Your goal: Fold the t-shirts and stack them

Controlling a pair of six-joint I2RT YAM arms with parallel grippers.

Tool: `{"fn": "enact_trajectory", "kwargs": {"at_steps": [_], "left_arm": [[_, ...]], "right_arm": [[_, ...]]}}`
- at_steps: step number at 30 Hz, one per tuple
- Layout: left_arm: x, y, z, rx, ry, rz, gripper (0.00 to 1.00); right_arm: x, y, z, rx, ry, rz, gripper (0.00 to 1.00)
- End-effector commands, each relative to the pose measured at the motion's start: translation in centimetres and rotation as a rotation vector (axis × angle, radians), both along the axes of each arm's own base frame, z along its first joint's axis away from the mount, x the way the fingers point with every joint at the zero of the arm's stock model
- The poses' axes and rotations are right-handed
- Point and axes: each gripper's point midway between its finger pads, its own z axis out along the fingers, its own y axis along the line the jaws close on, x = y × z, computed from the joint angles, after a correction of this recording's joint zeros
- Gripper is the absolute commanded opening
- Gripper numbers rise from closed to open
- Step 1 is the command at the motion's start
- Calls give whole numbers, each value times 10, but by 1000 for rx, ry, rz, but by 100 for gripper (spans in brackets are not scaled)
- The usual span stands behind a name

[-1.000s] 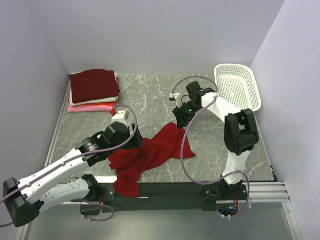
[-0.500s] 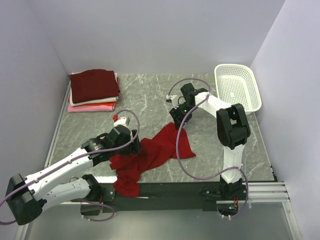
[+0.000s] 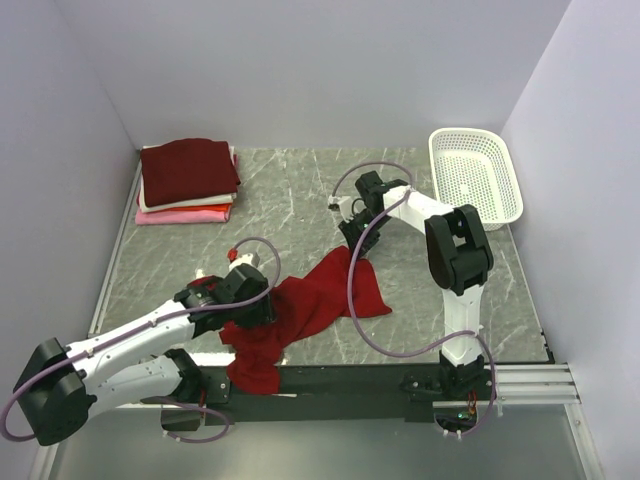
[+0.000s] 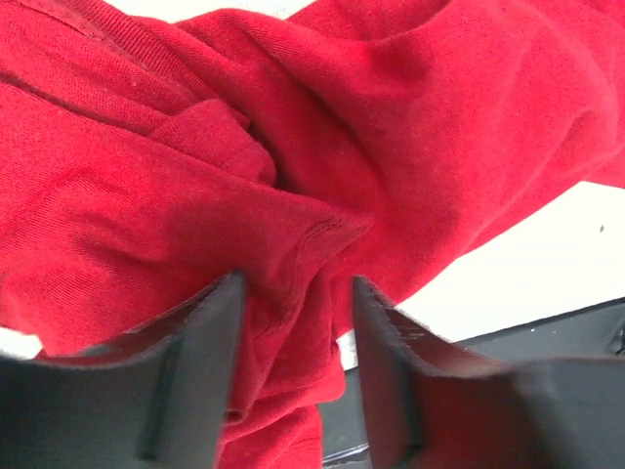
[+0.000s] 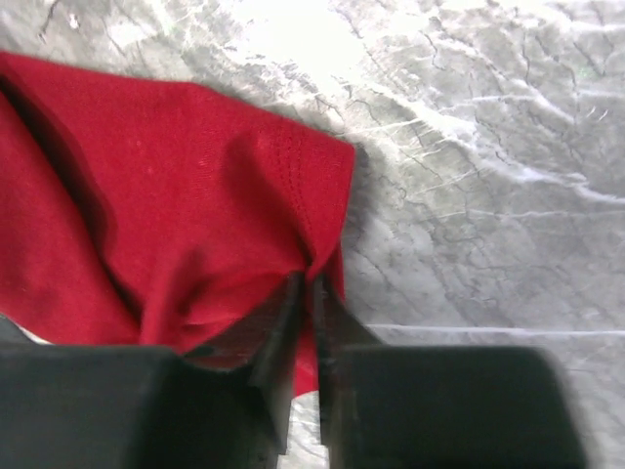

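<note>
A bright red t-shirt lies crumpled at the table's near middle, its lower end hanging over the front edge. My left gripper is down on its left bunch. In the left wrist view its jaws stand apart astride a raised fold of the red cloth, with a gap still showing beside the right finger. My right gripper is at the shirt's far corner. Its jaws are shut on a pinch of the hem of the red cloth. Folded t-shirts, dark maroon on top of white and pink, are stacked at the back left.
A white perforated basket stands at the back right. The marble tabletop is walled on the left, back and right. A dark rail runs along the front edge between the arm bases.
The left gripper slid toward the front edge onto the shirt's left bunch and its jaws narrowed. The right gripper moved left and down onto the far corner and closed on it.
</note>
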Motion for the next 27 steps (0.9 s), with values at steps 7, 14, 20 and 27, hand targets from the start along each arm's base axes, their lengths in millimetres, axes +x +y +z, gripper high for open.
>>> {"fn": "enact_trajectory", "kwargs": {"at_steps": [7,14,20,27], "left_arm": [[36,-15,44,-79,-195,1,4],[71,-19,138,-108,-452,-51,1],[76,-21,143,-204,-457,-58,54],[69,-21,99,-273,-383,-42,66]], "right_arm": [[72,-21,129,80,-379,-116,0],[128,-71,233,117,-674,-273,0],[145,-98,204,-2,-693,-360,52],[66,-67,186,175,-626,-43,55]]}}
